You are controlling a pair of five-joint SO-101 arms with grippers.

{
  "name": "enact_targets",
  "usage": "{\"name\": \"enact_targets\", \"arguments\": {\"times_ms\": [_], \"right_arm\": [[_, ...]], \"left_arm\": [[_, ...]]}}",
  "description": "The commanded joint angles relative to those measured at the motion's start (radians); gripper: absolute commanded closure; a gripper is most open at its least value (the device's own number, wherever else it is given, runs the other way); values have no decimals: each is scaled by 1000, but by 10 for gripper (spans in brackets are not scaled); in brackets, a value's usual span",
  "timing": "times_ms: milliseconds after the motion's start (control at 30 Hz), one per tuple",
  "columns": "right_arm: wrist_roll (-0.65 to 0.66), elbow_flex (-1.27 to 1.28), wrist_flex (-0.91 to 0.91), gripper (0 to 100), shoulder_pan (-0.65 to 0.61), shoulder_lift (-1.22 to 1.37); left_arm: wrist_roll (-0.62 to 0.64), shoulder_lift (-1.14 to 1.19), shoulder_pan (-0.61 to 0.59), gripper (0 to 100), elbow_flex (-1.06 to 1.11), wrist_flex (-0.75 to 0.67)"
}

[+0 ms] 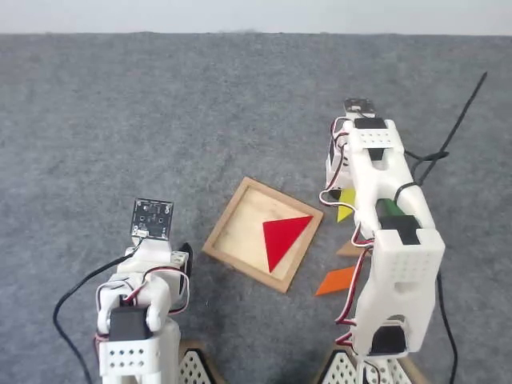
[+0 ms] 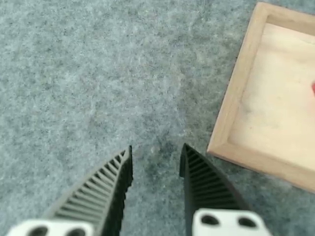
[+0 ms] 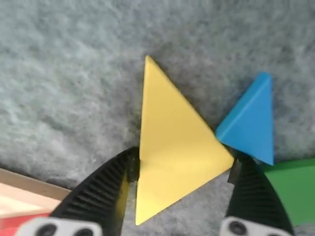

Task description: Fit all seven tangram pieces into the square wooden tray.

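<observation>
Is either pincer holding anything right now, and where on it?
Right pincer grips the yellow triangle, one edge against the opposite corner. Left pincer is open, empty.

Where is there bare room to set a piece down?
Free: the half of the tray nearer the left gripper, beside the red triangle; open carpet beyond the tray and around that gripper. Crowded: the tray's other side, where the yellow triangle, blue triangle, green piece and orange piece cluster near the right gripper.
</observation>
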Motion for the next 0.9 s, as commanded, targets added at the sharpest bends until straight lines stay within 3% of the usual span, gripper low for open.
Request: {"name": "enact_targets", "arguments": {"times_ms": [0, 500, 667, 867], "right_arm": [[-12, -37, 2, 789, -16, -70], [29, 241, -120, 781, -54, -424], [206, 115, -70, 705, -36, -309], [261, -106, -16, 706, -30, -54]], "left_arm": [[-6, -28, 2, 847, -8, 9], [-6, -28, 2, 847, -8, 9], [-6, -28, 2, 847, -8, 9], [-6, -28, 2, 847, -8, 9]]}}
